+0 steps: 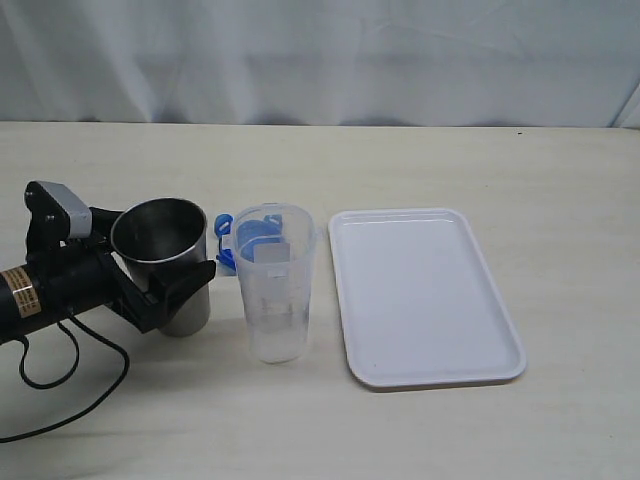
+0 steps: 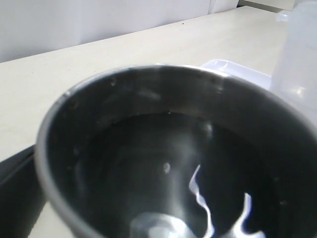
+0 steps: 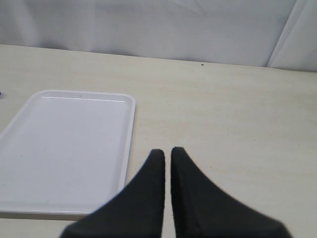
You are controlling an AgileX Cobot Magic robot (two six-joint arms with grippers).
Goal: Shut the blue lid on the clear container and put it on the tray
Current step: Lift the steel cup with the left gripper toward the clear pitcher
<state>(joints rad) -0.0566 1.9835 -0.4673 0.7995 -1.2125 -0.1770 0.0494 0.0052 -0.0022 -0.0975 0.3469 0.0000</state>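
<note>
Exterior view shows a pale table (image 1: 500,160); right of centre lies the tray (image 1: 425,300), white and bare, likely kept free to receive the container; at the left stands a steel cup (image 1: 165,245), and the left gripper (image 1: 195,265) seems to us open round its wall, perhaps to clear it from the work; just right of the cup stands the clear container (image 1: 275,290), upright and open; the blue lid (image 1: 222,230) lies on the table behind it, partly seen through it; left wrist view gives only the cup's dark inside and the container's side; right wrist view alone shows the right gripper (image 3: 167,151), fingers nearly together on nothing, above the table beside the tray.
</note>
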